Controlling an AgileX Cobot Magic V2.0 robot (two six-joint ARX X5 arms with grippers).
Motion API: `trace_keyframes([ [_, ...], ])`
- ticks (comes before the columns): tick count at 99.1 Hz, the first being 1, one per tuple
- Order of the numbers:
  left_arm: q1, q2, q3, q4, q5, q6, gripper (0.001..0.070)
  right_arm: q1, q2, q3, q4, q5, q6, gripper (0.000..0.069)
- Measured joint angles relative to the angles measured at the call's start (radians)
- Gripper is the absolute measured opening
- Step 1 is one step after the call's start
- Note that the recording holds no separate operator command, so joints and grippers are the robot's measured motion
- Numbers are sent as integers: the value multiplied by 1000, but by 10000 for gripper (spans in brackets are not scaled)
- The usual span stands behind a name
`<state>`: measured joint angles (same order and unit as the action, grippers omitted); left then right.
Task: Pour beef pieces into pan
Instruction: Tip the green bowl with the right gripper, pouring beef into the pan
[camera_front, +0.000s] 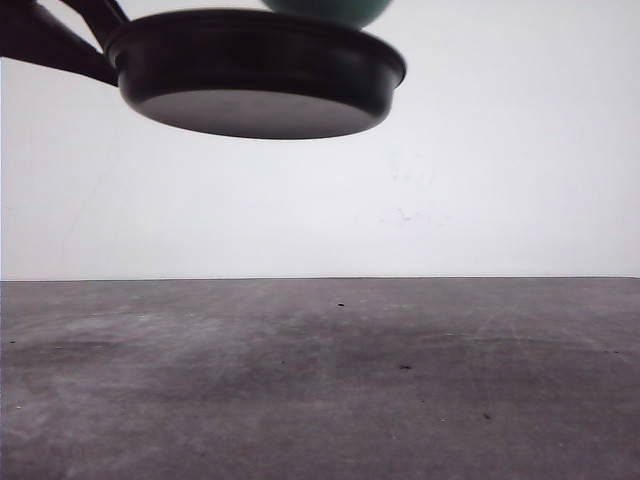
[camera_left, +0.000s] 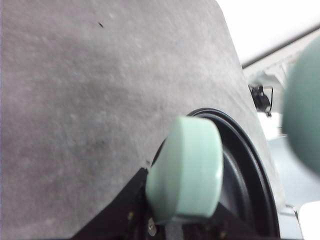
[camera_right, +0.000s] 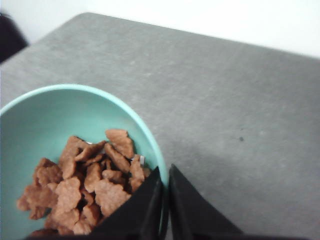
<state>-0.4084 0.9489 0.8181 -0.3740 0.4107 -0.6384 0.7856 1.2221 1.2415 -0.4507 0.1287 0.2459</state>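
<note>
The black pan (camera_front: 260, 75) hangs high above the table at the upper left of the front view, seen from below. Its mint-green handle (camera_left: 187, 170) fills the lower middle of the left wrist view, with the pan's black rim (camera_left: 250, 165) behind it. My left gripper (camera_left: 175, 227) is shut on the handle's neck. A teal bowl (camera_right: 40, 115) holds the orange-brown beef pieces (camera_right: 85, 182). My right gripper (camera_right: 165, 200) is shut on the bowl's rim, one finger inside and one outside. The bowl's underside (camera_front: 325, 10) peeks just above the pan.
The grey table (camera_front: 320, 380) stretches below, with a white wall (camera_front: 450, 180) behind it. A blurred green shape (camera_left: 302, 105) sits at the edge of the left wrist view.
</note>
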Motion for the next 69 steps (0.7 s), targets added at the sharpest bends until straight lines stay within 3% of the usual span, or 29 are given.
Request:
trace_keyframes([
  [19,-8,0,15,-25,-3,2,56,187,3,0,46,357,-98,11],
  [39,-13,0,15,-43,-3,2,56,291,36,0,136,688,-241,11],
  [69,-13,0,31,-84,0,10,56,294,86,-1,242,774,-399,11],
])
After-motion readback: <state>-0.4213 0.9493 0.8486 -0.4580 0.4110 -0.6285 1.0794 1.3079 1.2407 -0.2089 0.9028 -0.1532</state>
